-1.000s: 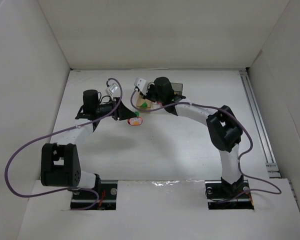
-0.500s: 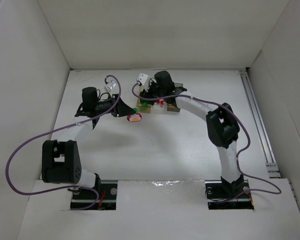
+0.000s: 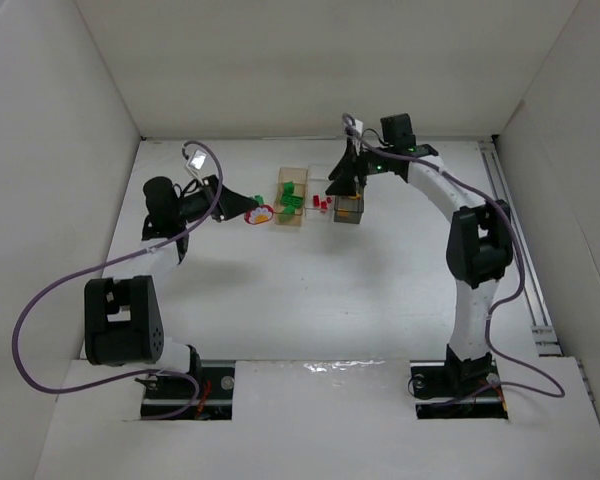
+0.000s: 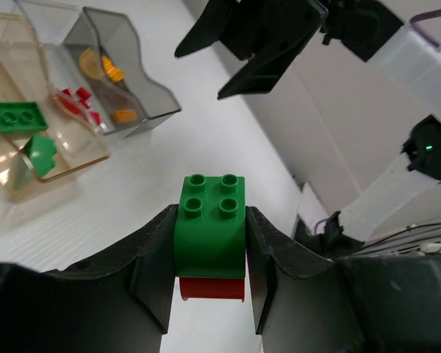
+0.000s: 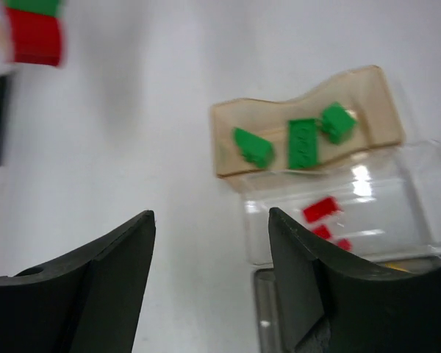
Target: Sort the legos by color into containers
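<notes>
My left tool [image 4: 210, 254] is clamped on a green four-stud plastic brick [image 4: 209, 220], one finger pressed against each side. A red plastic piece [image 4: 213, 289] sits directly under the brick and touches it; its broad face, with a white and yellow flower, shows from above. From above, this tool hangs over the white surface [image 3: 310, 290] just left of the row of boxes, with its load apart from them.

My right tool [image 5: 209, 220] stands with its fingers spread wide and nothing between them. In the overhead view it hovers at the right end of the row, above the dark grey translucent box [image 4: 143, 95].

The three boxes sit side by side, touching. The amber-tinted translucent box [image 5: 222, 125] is on the left and holds three green plastic pieces [image 5: 303, 142], one of them a flat plate with studs. The clear plastic box [image 5: 397, 213] in the middle holds a few small red plastic bricks [image 5: 321, 209]. Inside the dark grey box lie orange plastic pieces [image 4: 112, 71], one curved near the far wall and one small block nearer the front.
</notes>
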You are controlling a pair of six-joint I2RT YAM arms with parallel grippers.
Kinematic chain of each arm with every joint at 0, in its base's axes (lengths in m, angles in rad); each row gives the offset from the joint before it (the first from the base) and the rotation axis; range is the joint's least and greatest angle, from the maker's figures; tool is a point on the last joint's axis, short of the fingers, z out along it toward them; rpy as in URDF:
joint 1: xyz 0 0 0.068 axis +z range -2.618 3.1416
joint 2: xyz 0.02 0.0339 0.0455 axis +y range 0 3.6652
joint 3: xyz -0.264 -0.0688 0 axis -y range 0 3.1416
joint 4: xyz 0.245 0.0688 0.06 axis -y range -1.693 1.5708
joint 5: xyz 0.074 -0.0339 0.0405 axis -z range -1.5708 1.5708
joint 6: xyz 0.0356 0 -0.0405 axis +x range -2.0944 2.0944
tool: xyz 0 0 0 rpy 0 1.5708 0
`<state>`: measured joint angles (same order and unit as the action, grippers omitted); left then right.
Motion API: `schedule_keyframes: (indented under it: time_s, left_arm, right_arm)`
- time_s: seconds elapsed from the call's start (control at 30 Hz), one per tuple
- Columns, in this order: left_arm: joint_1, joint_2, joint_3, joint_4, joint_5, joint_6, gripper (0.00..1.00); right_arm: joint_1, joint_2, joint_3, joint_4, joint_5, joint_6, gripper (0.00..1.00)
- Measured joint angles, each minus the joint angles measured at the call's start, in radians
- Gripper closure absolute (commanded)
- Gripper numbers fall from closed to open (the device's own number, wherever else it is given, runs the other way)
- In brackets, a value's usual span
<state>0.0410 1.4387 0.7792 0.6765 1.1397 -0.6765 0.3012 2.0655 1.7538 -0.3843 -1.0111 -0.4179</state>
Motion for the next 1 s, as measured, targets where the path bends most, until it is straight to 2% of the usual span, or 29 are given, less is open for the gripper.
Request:
schedule_keyframes:
  time_s: [0.07, 0.17, 0.27, 0.33, 0.43, 0.57, 0.8, 0.9, 1.0]
  left_arm:
    - [0.000, 0.000, -0.048, 0.144, 0.000, -0.095, 1.00]
    - [-0.002, 0.002, -0.105, 0.349, 0.004, -0.258, 1.00]
    - [-0.002, 0.004, -0.113, 0.466, 0.004, -0.360, 1.00]
    - [-0.002, 0.004, -0.113, 0.518, 0.003, -0.403, 1.00]
    - [-0.002, 0.005, -0.113, 0.561, 0.002, -0.439, 1.00]
    - [-0.002, 0.006, -0.113, 0.581, -0.007, -0.463, 1.00]
    - [-0.002, 0.028, -0.114, 0.600, -0.043, -0.465, 1.00]
    - [-0.002, 0.048, -0.114, 0.603, -0.057, -0.461, 1.00]
    - [-0.002, 0.072, -0.114, 0.605, -0.068, -0.455, 1.00]
  right_arm:
    - [-0.018, 0.005, 0.036, -0.085, -0.161, 0.017, 0.30]
    - [0.032, 0.003, 0.042, -0.140, -0.271, 0.032, 0.29]
    - [0.128, 0.003, 0.042, -0.158, -0.349, 0.078, 0.24]
    - [0.182, 0.005, 0.045, -0.159, -0.384, 0.107, 0.17]
    - [0.217, 0.028, 0.085, -0.179, -0.418, 0.136, 0.14]
    - [0.199, 0.071, 0.171, -0.214, -0.432, 0.155, 0.14]
    - [0.187, 0.111, 0.206, -0.198, -0.446, 0.293, 0.15]
    - [0.205, 0.141, 0.219, -0.141, -0.452, 0.398, 0.15]
    - [0.225, 0.171, 0.222, -0.007, -0.455, 0.563, 0.15]
